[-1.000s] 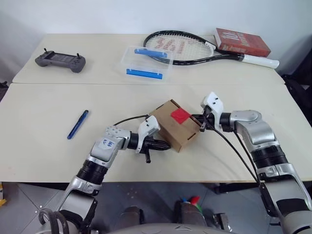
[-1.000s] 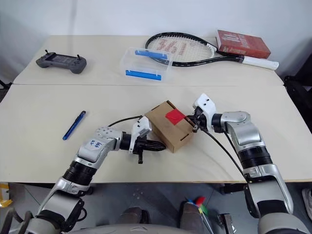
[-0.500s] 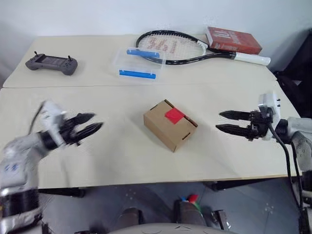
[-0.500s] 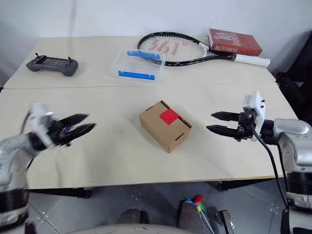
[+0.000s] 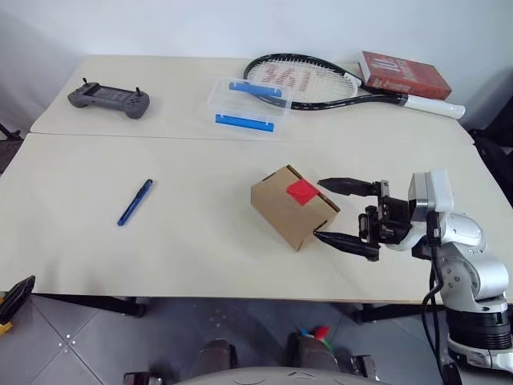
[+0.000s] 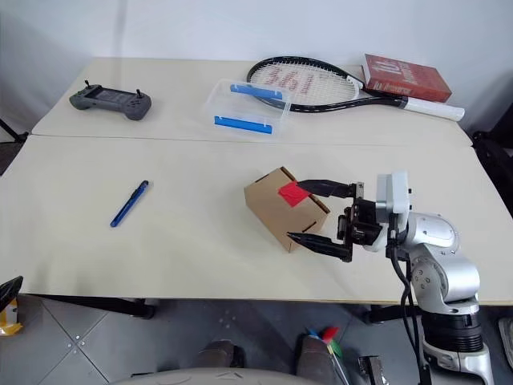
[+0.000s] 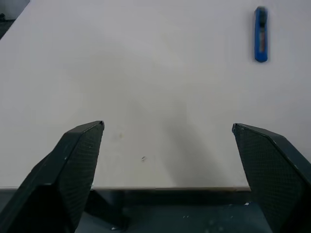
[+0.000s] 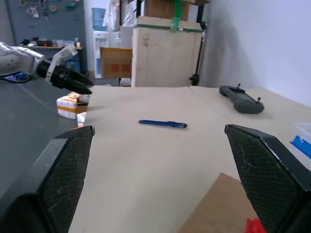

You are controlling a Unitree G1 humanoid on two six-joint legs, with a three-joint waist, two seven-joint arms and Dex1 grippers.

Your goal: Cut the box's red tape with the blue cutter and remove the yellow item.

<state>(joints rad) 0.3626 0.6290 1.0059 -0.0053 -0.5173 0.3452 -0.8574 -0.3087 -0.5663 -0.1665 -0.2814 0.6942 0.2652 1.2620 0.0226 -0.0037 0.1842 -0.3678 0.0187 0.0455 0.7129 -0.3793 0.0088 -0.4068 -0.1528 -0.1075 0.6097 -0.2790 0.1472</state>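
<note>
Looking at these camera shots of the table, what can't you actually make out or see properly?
- The yellow item: presumably hidden inside the closed box; its red tape is uncut.
- The blue cutter: too small in the head views to show its metal tip.
- The box in the right wrist view: cut off by the picture's edge.
- The book: cover lettering too small to read.
- The left gripper: open off the table's front edge; its arm lies outside the wrist view.

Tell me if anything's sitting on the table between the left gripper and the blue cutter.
Nothing visible does. In the left wrist view the left gripper, open, looks across bare table to the blue cutter. The box sits farther along the table, by the right gripper.
</note>
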